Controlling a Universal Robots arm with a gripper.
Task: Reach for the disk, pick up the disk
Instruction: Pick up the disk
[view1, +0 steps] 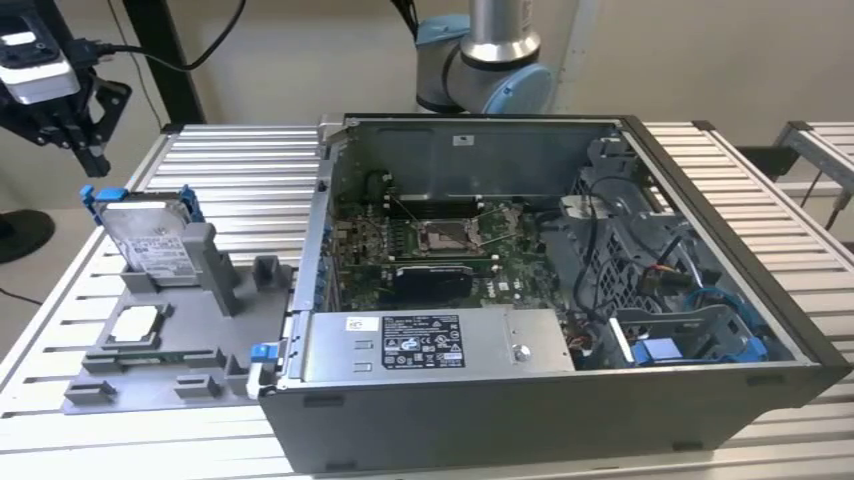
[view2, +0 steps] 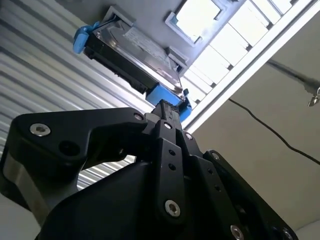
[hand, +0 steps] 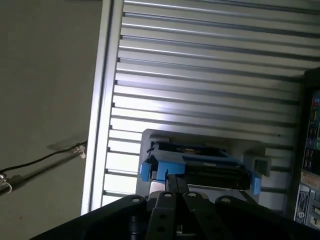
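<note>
Exterior view, pincer (view1: 91, 160) fingers together, empty, poised above upright disk (view1: 144, 240) in grey holder (view1: 187, 345)

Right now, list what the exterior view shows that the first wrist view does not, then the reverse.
The exterior view adds the computer case's open interior with its motherboard, and a small square chip lying on the grey fixture. The first wrist view adds a black cable trailing over the floor beside the table. Both share the disk with its blue side rails, held up in the fixture on the slatted table.
</note>
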